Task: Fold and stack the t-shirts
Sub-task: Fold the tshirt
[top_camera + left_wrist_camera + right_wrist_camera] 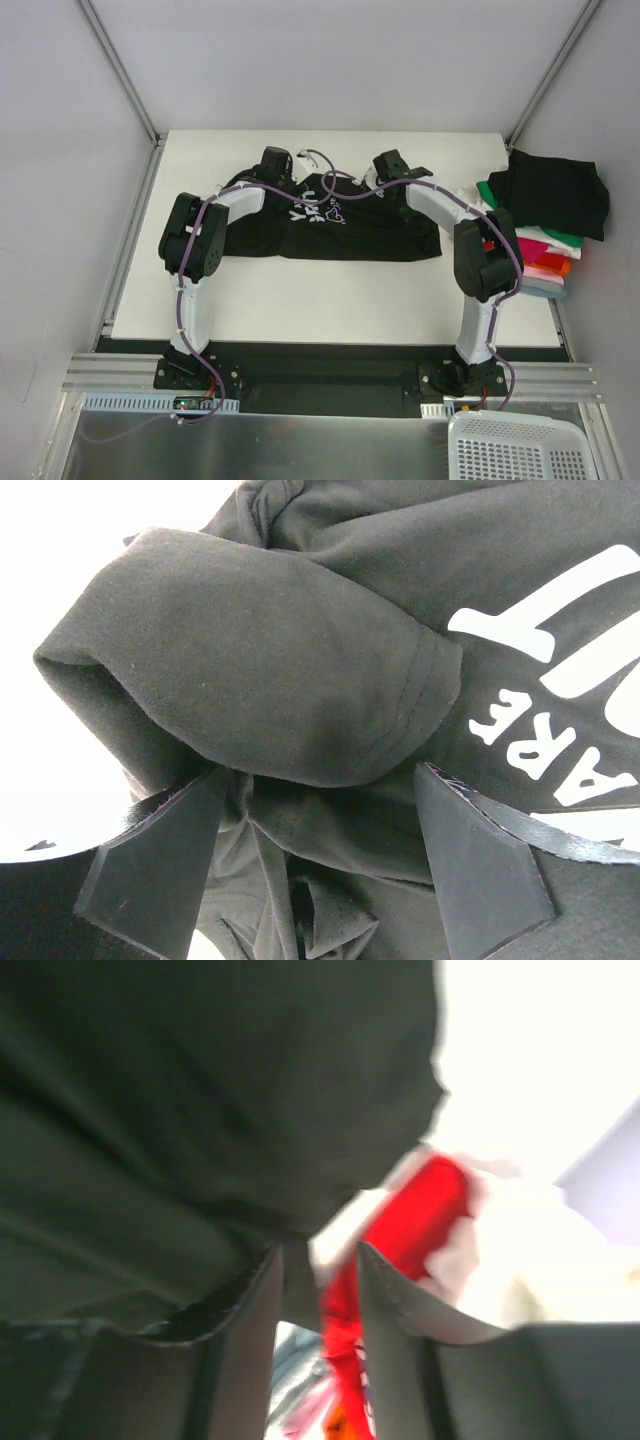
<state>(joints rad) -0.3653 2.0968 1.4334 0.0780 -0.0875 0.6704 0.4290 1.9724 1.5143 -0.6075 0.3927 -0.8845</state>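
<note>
A black t-shirt point(340, 235) with white chest lettering point(560, 630) lies spread across the middle of the table. My left gripper point(275, 160) is over its far left shoulder. In the left wrist view that gripper point(320, 775) stands wide open, with a bunched sleeve point(280, 650) lying loose between its fingers. My right gripper point(388, 162) is at the shirt's hem end, on the right. Its fingers point(320, 1252) are a narrow gap apart, with the black cloth's edge point(180, 1110) at their tips. The view is blurred. A red folded t-shirt point(420, 1210) shows beyond them.
A stack of folded t-shirts point(545, 255) sits at the table's right edge, a black one point(560, 190) on top. A white perforated basket point(520, 450) is at the near right, below the white table point(330, 310). Metal frame posts stand at the far corners.
</note>
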